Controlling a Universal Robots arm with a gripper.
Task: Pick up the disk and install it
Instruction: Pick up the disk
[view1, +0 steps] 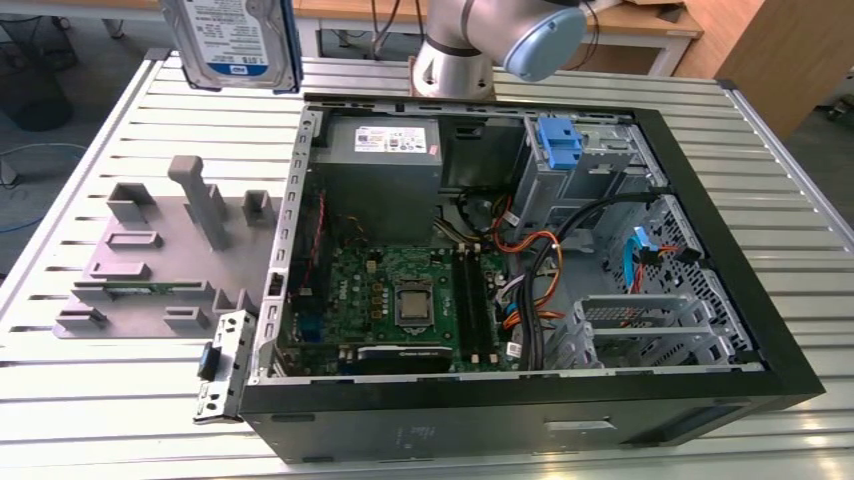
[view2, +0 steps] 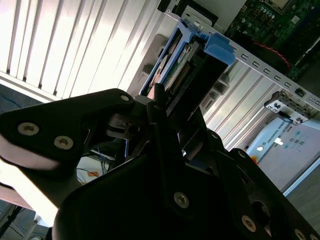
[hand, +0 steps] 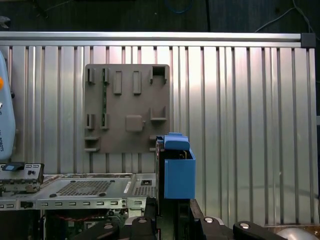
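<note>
in the exterior view we've got the disk (view1: 230, 45) lifted in the air, label towards us. it sits over the far part of the slotted aluminium table (view1: 120, 420) on the exterior view's left, clear of the open computer case (view1: 534, 430). the robot arm (view1: 454, 60) rises just behind the case. inside the case we spot the grey power supply (view1: 380, 150), the motherboard (view1: 400, 295) and a blue bracket (view1: 561, 140) in the drive bay. a grey fixture plate (view1: 147, 260) lies on the table just beside the case.

over to the second wrist view: the gripper (view2: 167, 107) is clenched on the disk (view2: 185, 65), its black fingers (view2: 107, 102) on either side. the blue carrier rails and connector edge poke out beyond them, with the table slats and the edge of the case behind.

in the first wrist view we see the disk (hand: 178, 175) edge-on, blue rail facing us, sticking out of the gripper (hand: 172, 212). behind it are the table and the fixture plate.
</note>
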